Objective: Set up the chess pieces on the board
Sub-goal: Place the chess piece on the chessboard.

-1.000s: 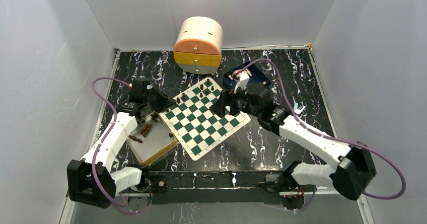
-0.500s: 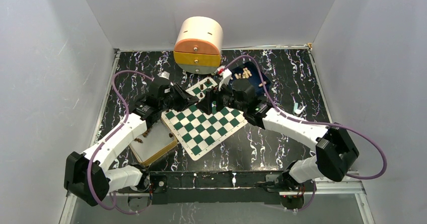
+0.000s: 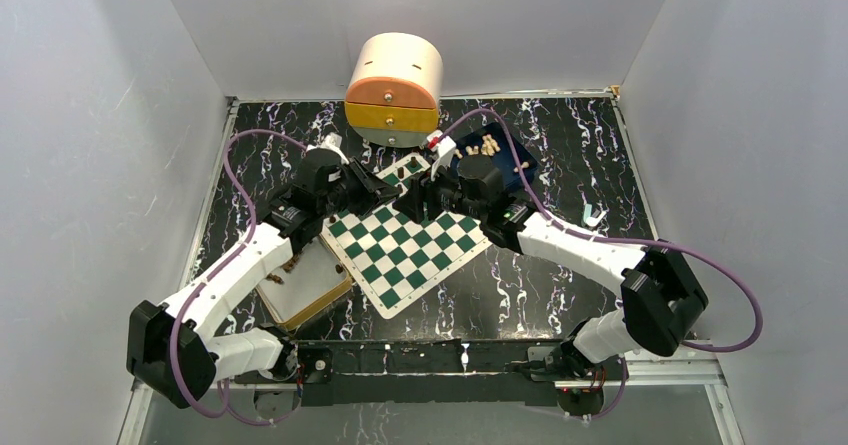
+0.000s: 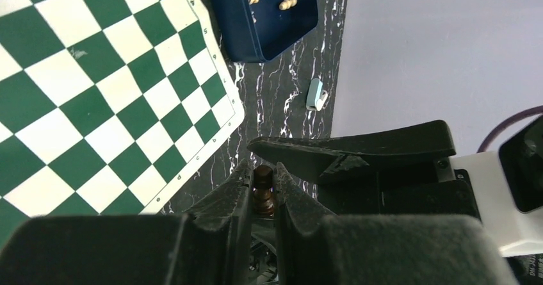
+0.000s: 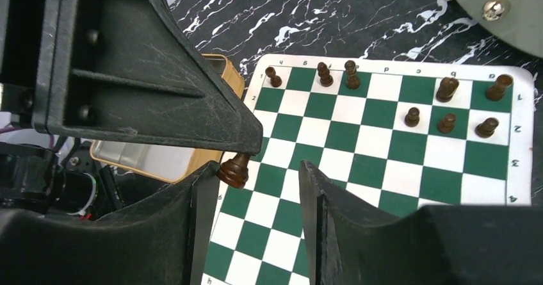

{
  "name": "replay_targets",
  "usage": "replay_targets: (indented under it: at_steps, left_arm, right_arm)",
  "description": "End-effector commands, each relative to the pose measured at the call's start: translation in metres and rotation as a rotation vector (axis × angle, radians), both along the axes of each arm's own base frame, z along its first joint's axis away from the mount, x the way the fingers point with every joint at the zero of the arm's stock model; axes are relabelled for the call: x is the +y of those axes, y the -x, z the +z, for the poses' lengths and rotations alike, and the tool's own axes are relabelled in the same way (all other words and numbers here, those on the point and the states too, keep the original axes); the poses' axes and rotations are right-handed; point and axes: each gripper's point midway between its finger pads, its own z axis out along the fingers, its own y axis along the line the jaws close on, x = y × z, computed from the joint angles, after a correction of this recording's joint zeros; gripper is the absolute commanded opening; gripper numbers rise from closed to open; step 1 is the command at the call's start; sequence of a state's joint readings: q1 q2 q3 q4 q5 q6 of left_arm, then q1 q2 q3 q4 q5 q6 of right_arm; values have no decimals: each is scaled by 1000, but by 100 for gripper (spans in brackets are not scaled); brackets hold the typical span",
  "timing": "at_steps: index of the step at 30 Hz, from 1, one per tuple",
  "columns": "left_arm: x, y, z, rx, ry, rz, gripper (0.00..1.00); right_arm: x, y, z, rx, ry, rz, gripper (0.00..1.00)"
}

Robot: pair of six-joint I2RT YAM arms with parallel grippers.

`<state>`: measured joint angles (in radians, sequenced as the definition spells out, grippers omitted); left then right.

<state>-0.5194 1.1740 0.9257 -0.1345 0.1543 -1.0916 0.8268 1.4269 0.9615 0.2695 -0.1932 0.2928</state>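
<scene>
Your left gripper (image 4: 261, 173) clamped on a dark chess piece (image 4: 263, 194), your right gripper (image 5: 256, 168) spread apart around it, board (image 3: 420, 255) mid-frame below.

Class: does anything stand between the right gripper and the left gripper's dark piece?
Nothing visible does. The dark piece, clamped in the left gripper, hangs above the board, at the fingertips of the open right gripper.
</scene>
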Motion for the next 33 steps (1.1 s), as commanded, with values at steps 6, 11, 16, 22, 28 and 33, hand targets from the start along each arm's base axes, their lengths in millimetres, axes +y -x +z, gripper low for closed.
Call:
replay_targets:
  at_steps: [6, 11, 16, 22, 28, 33]
  left_arm:
    - [-11, 8, 39, -169, -9, -151, 7]
    - [-18, 20, 45, -228, -25, -272, 7]
    - [-22, 30, 48, -252, -54, -369, 7]
    - [-31, 43, 48, -224, -64, -511, 6]
    - [-37, 55, 45, -173, -51, -607, 4]
    - [-36, 62, 37, -128, -83, -668, 7]
  right_arm:
    - [3, 0, 34, -175, -45, 47, 33]
    - [0, 11, 34, -247, -36, 110, 21]
    - [-5, 19, 29, -303, -19, 153, 20]
    - [-11, 27, 28, -354, -20, 181, 19]
    - [-16, 32, 25, -394, -5, 201, 20]
    - [-20, 33, 22, -411, 10, 201, 18]
